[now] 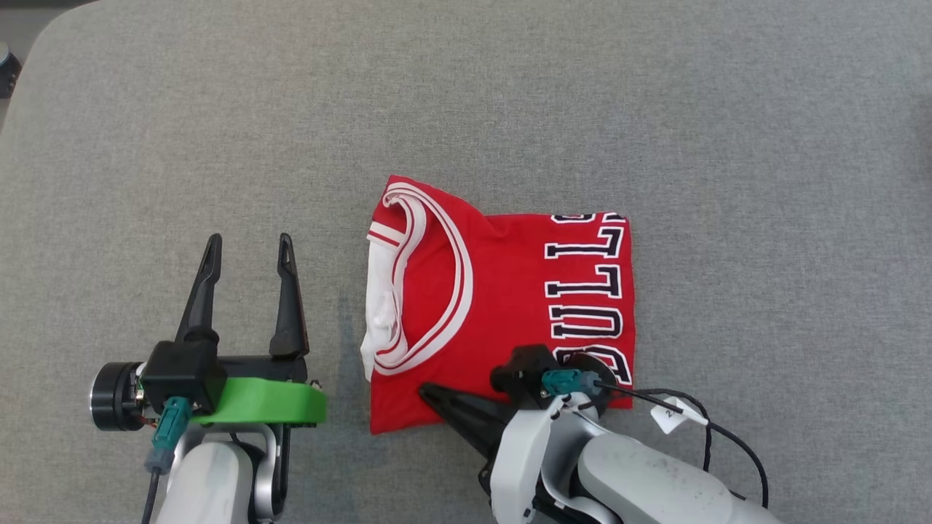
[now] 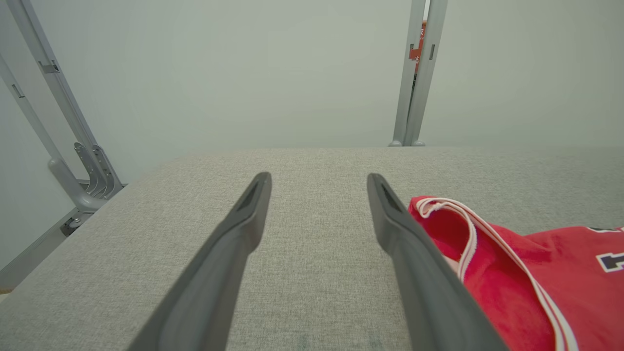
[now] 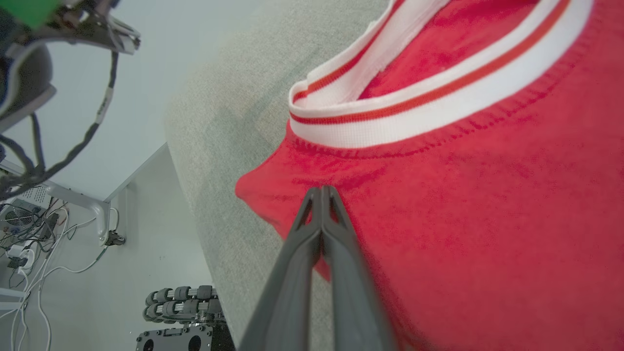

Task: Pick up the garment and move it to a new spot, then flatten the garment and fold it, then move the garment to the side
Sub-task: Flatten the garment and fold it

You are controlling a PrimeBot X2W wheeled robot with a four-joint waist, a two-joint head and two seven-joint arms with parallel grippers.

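One letter [image 1: 617, 366] half-hides under the right wrist [image 1: 535, 378]; right fingers [image 1: 455, 409] closed atop garment [image 1: 510, 291], left fingers [image 1: 289, 306] spread.

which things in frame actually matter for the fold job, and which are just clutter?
Job:
- red jersey, folded on the grey table
- right gripper, shut, tips over the jersey's near corner
- left gripper, open, beside the jersey, not touching

Lying about:
- white tag on the right arm's cable
- metal frame posts behind the table
- floor cables
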